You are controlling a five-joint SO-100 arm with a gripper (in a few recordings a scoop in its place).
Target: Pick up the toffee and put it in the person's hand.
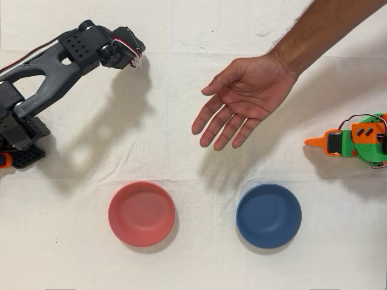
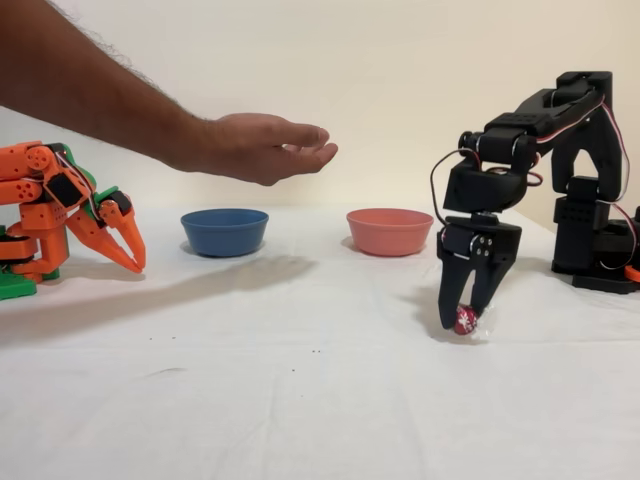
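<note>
Black arm's gripper point(image 2: 466, 318), pointing straight down in the fixed view, jaws closed around the toffee point(image 2: 466, 320), which sits at the fingertips and appears to touch, or barely clear, the white cloth point(image 2: 300, 400); in the overhead view the candy is hidden beneath the wrist. The hold seems to fall low on a small, slick wrapper, so the toffee could squirt out or rotate on lifting; a loose twisted end could also drag on the cloth. The person's hand point(image 1: 239, 103) hovers palm up, well apart from the gripper and raised above the table, so a long carry risks a drop short of the palm, near the red bowl point(image 1: 141, 213) or blue bowl point(image 1: 268, 215).
</note>
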